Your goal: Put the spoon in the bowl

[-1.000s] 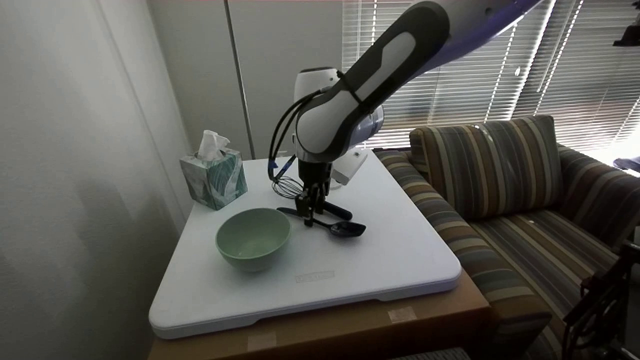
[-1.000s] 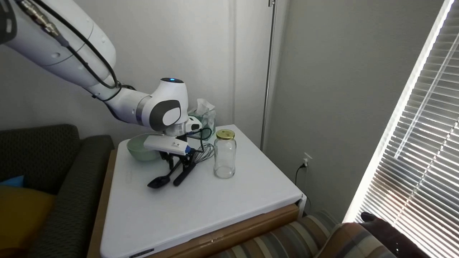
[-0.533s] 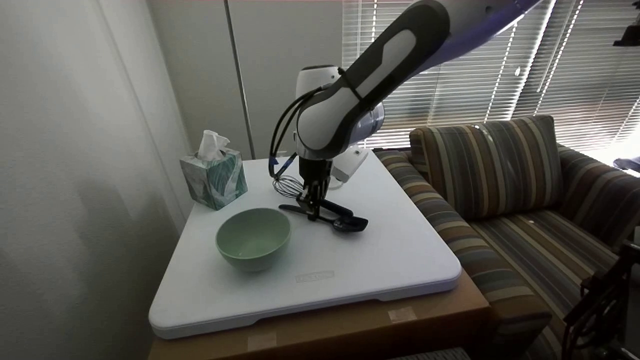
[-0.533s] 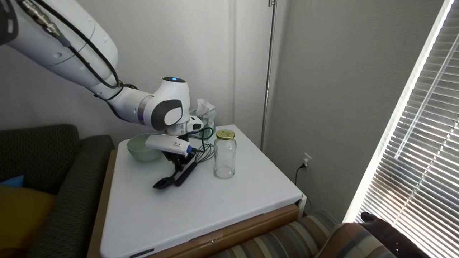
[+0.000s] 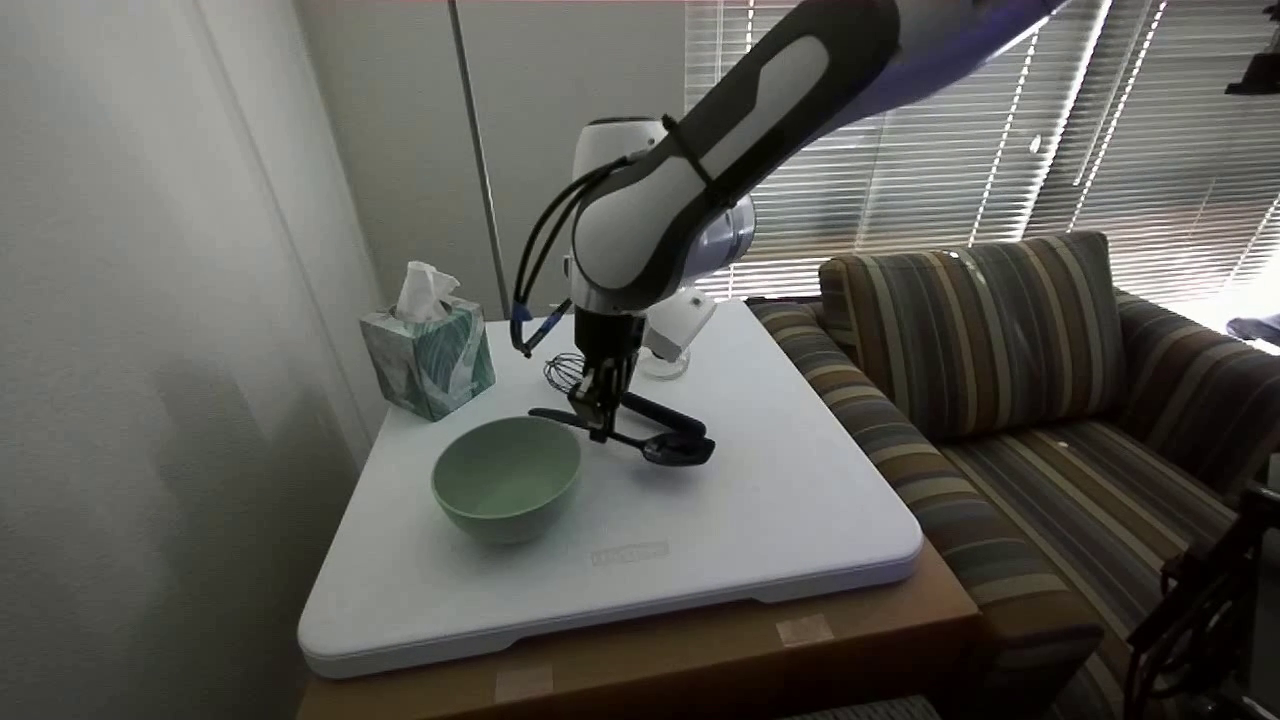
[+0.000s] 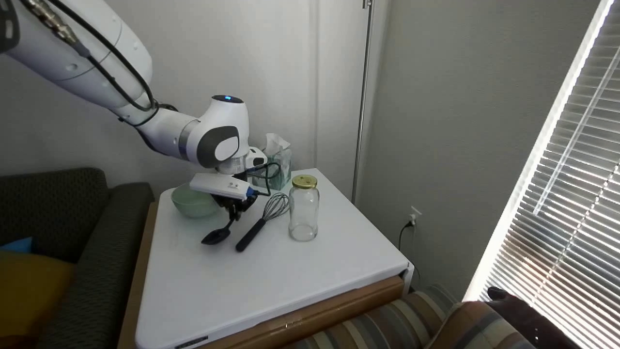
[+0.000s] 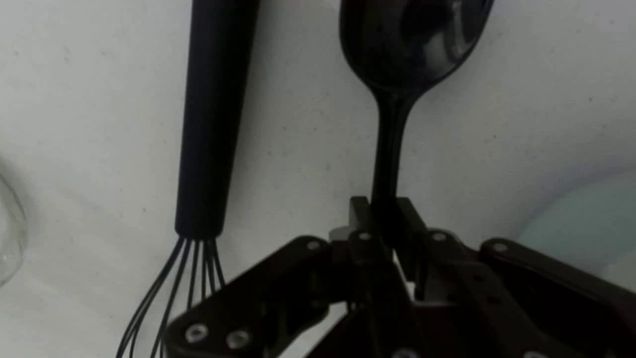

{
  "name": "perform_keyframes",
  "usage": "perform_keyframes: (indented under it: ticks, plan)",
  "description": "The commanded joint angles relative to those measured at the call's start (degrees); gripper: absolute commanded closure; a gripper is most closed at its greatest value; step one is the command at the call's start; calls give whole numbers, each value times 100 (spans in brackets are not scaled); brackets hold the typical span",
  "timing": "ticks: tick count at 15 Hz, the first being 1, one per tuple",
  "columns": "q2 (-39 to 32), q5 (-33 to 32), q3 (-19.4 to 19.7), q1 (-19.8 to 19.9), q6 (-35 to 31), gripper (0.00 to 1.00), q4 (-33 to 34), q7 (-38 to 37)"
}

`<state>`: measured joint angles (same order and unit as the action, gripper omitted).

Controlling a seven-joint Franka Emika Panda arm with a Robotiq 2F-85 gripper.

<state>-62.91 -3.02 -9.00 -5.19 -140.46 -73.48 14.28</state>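
In an exterior view, the pale green bowl (image 5: 507,475) stood on the white desk (image 5: 760,530), a tissue box (image 5: 430,360) at its 11 o'clock. The black spoon (image 5: 677,451) was outside the bowl, between 2 and 3 o'clock of it, its handle end near the rim. I could not tell whether the spoon touched the desk.

In an exterior view, a gold-lidded glass jar (image 6: 303,218) stood upright, and the whisk (image 6: 250,236) lay between it and the spoon, handle pointing to 7 o'clock.

In the wrist view, the fingers (image 7: 359,214) pinched the spoon's handle, parted only by its thickness; the spoon's head pointed to 12 o'clock, partly out of view. The whisk's handle lay apart at 10 o'clock; the bowl's edge showed at 3.
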Motion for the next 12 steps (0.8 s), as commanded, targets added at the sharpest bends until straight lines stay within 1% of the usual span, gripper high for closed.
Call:
perform_keyframes:
  ticks: [1,4,6,8,10,12]
  plan:
    - [401,-211,36,-156,-108,96,-109,225]
    - [647,-428,5,-303,-175,96,-24,397]
    - [743,-452,-130,-328,-295,96,39,606]
    - [749,-297,-437,-242,-433,96,105,964]
    - [646,-27,-849,-81,-592,96,190,1324]
    - [526,310,-1220,75,-614,96,266,1593]
